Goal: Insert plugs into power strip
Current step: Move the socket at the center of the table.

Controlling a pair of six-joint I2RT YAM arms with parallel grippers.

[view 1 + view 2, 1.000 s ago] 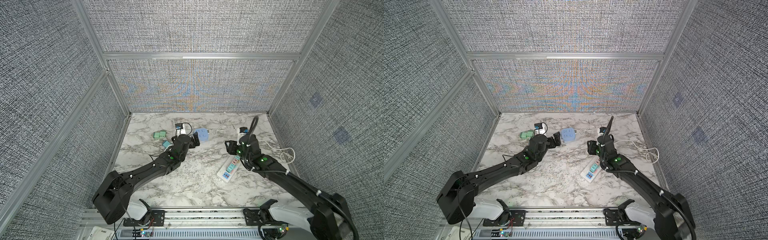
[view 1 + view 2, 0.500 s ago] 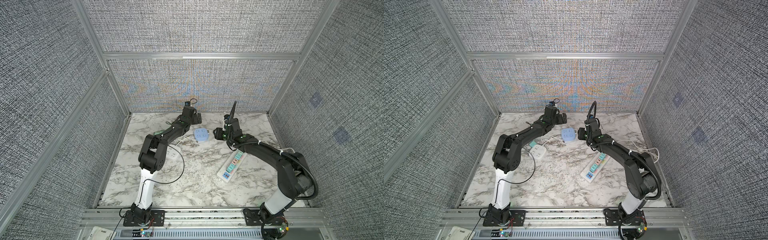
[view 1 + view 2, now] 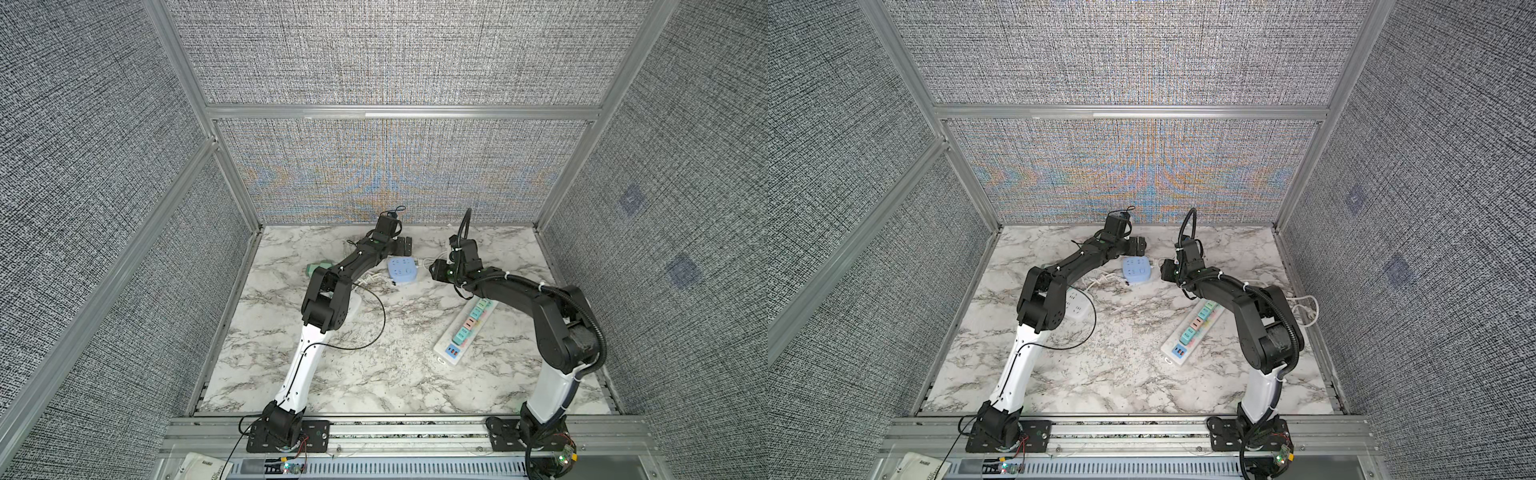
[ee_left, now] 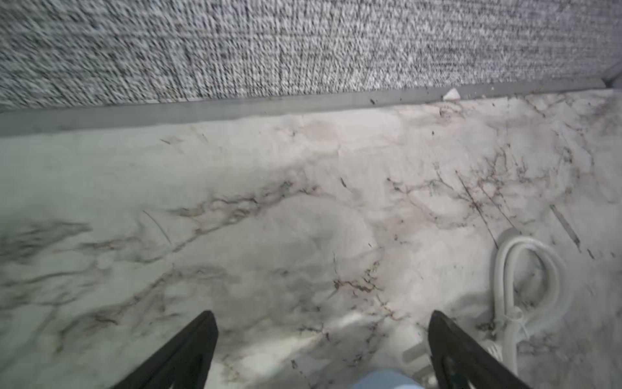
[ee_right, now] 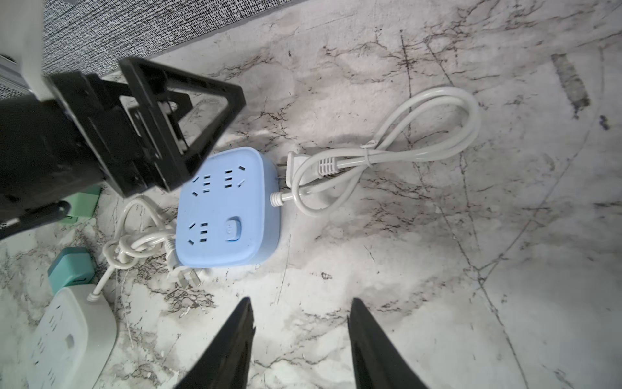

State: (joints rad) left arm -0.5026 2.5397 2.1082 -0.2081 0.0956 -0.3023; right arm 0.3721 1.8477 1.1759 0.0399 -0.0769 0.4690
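A long white power strip [image 3: 446, 356] [image 3: 1172, 357] lies on the right of the marble table with a row of teal and pink plugs [image 3: 469, 323] [image 3: 1197, 322] seated in it. Loose green and teal plugs [image 3: 318, 268] [image 5: 70, 266] lie at the back left, partly hidden by my left arm. My left gripper [image 3: 405, 246] [image 4: 323, 323] stands open near the back wall, over bare marble. My right gripper [image 3: 436, 270] [image 5: 302, 303] hangs open and empty just right of a blue socket block [image 3: 402, 270] [image 5: 229, 208].
A white square socket block [image 3: 1077, 309] [image 5: 67, 336] sits under my left arm. Bundled white cords [image 5: 420, 141] [image 4: 528, 269] lie beside the blue block, and another cord [image 3: 1304, 307] lies by the right wall. Grey walls enclose the table on three sides.
Both arms have risen and swung toward the back. The left gripper went past the blue block to the back wall; the right gripper left the long strip and moved beside the blue block.
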